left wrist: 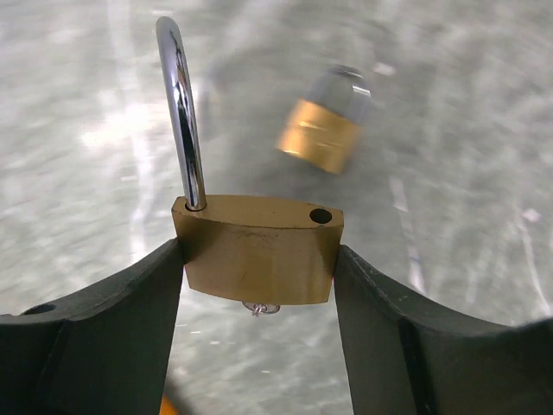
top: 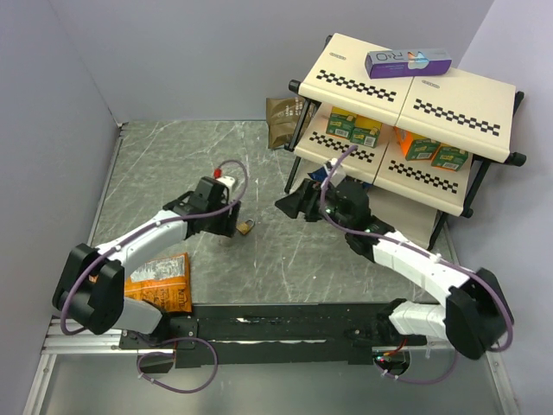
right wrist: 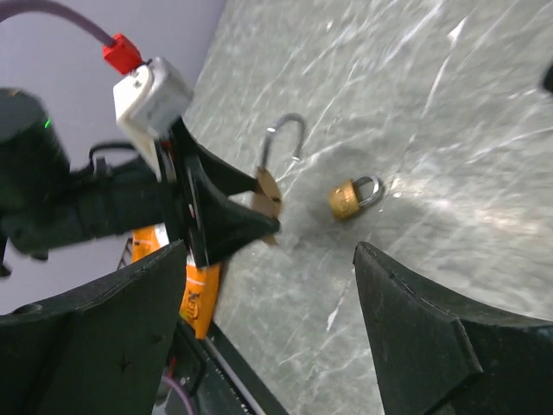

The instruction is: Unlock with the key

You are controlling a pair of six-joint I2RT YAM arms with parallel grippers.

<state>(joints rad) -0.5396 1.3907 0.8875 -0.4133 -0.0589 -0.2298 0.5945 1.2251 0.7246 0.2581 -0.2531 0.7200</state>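
Left gripper (left wrist: 257, 275): pinched a smooth brass padlock (left wrist: 251, 246); its curved steel shackle had one end out.
Key (left wrist: 259, 307): silvery, at the padlock's 6 o'clock underside.
Right gripper (right wrist: 270, 259): fingers were spread wide.
Shelf (top: 406, 88): held green and orange cartons (top: 354, 128).

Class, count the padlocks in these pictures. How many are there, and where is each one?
2. The open padlock, shackle swung up, is gripped in the left claw. The second padlock lies on the table close by, its shackle looking shut. No others appear hidden.

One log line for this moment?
left gripper: shut on padlock; shackle: open; key: at padlock's underside; right gripper: open, empty; second padlock: on table
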